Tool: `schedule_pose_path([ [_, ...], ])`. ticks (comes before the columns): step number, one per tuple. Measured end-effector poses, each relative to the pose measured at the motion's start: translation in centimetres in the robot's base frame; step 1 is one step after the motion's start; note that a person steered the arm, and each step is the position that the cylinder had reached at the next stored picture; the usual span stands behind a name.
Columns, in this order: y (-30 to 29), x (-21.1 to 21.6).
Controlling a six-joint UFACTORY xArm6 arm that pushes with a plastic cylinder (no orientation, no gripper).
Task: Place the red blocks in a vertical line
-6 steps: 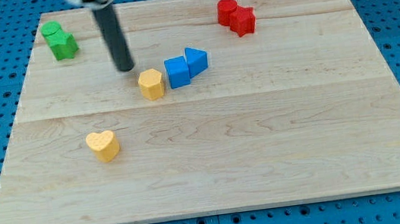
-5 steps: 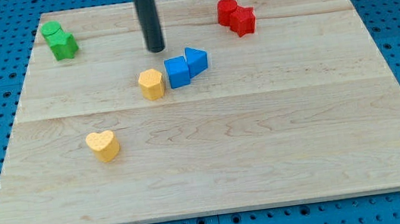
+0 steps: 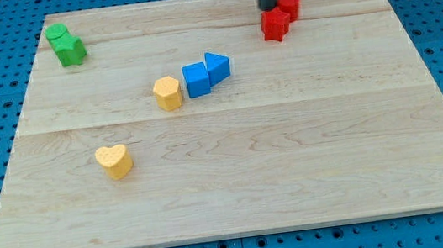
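The red blocks sit near the view's top right of the wooden board [image 3: 424, 116]: the red star-shaped block [image 3: 275, 25] lies below and slightly left of the other red block [image 3: 289, 4], the two touching, with our tip [image 3: 268, 6] against the upper one's left side. We carry no fingers, only the rod. We judge the line nearly made; what seems left is nudging them squarely one above the other.

**Two red blocks at the counter's top right**

A red star-like block [image 3: 274, 24] is seen touching a second red block [image 3: 289, 4], shape unclear, which sits at its one o'clock, partly hidden at its left.
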State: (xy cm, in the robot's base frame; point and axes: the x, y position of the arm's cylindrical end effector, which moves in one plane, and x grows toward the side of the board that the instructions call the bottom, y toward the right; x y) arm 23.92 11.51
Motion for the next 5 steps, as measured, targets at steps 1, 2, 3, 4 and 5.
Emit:
schedule_pose_path([
  [1, -3.4, 0.2],
  [2, -5.1, 4.1],
  [3, -3.2, 4.5],
  [4, 1.7, 3.9],
  [5, 2.3, 4.7],
])
